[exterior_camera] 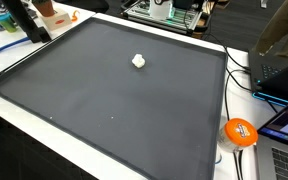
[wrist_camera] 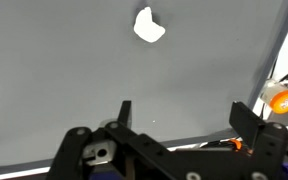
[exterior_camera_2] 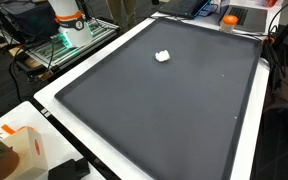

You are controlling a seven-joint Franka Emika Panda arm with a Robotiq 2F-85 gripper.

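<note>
A small white crumpled lump [exterior_camera: 139,61] [exterior_camera_2: 162,56] lies alone on a large dark grey mat [exterior_camera: 104,110] [exterior_camera_2: 174,110]. In the wrist view the lump [wrist_camera: 149,26] sits well ahead of my gripper [wrist_camera: 184,115], a little left of its centre line. The two black fingers [wrist_camera: 125,112] stand wide apart above bare mat, open, with nothing between them and nothing touching them. The gripper itself does not show in either exterior view; only the arm's white and orange base [exterior_camera_2: 69,20] appears beyond the mat's far edge.
An orange round object [exterior_camera: 240,132] [exterior_camera_2: 230,19] [wrist_camera: 281,100] rests on the white table just off the mat's edge, among cables. Laptops [exterior_camera: 284,125] stand beside it. An orange and white box [exterior_camera_2: 19,150] sits off another corner. A wire rack [exterior_camera_2: 54,50] stands by the base.
</note>
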